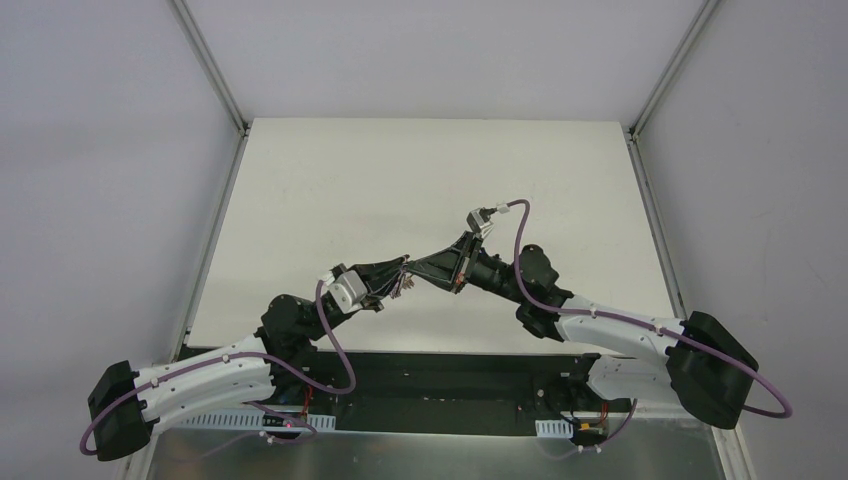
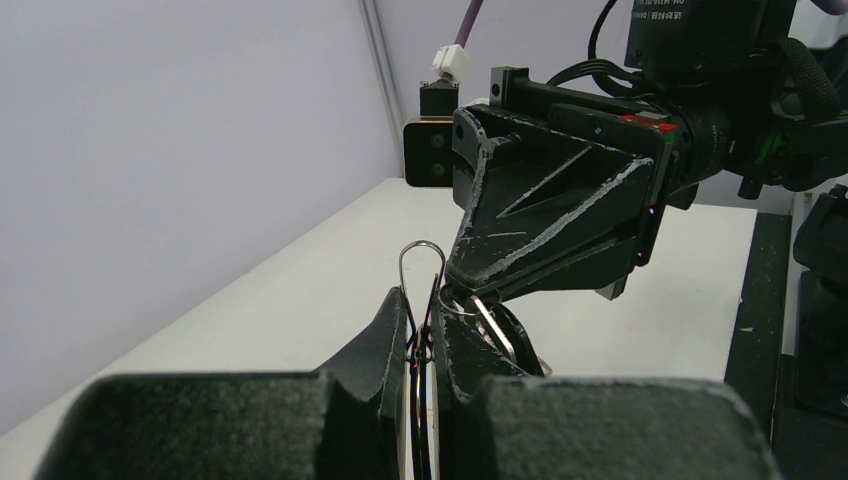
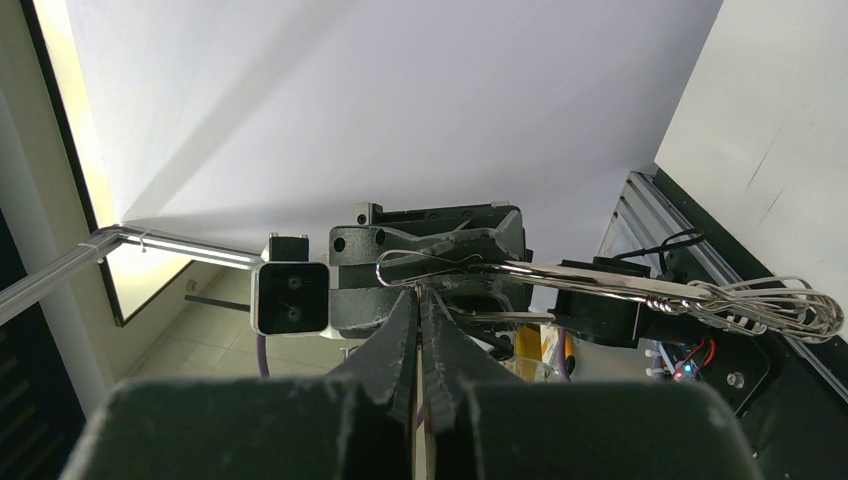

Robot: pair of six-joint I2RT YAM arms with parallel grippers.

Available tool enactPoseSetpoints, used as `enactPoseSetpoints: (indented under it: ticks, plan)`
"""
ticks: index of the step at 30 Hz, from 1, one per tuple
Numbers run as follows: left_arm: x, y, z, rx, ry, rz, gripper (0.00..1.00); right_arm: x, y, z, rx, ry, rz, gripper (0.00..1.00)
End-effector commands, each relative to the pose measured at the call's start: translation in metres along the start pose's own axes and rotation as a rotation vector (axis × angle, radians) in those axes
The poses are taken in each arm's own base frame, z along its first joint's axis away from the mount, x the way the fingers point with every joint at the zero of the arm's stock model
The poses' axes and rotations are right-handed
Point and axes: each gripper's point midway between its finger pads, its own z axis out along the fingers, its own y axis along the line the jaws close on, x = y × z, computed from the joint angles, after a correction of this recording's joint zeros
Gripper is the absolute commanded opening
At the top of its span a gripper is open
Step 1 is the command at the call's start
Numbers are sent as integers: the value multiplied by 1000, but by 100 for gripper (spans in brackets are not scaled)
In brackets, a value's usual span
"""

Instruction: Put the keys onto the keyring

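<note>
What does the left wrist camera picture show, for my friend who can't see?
The left gripper, at the bottom, pinches a thin wire keyring whose loop sticks up. The right gripper reaches in from the upper right, a silver key by its tip, above a white table.

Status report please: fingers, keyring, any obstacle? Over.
Left fingers shut on keyring. Right fingers shut, tip to tip with left; hold unclear. Key at ring. No obstacle seen.

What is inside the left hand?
A silver wire loop of the keyring sticks up from the shut left hand. Its fingers cover the wire's lower part.
</note>
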Motion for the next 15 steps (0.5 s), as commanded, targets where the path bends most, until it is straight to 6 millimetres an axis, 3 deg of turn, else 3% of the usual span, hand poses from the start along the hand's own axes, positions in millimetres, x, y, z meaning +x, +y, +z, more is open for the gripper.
enactPoseSetpoints:
  ticks: [1,15]
  plan:
    - [-22,-8,1,44,-90,-26,0,-11,43,4,-123,-58,-80,0]
    - [-25,-15,-1,79,-105,-53,0,-20,51,3,-124,-104,-131,0]
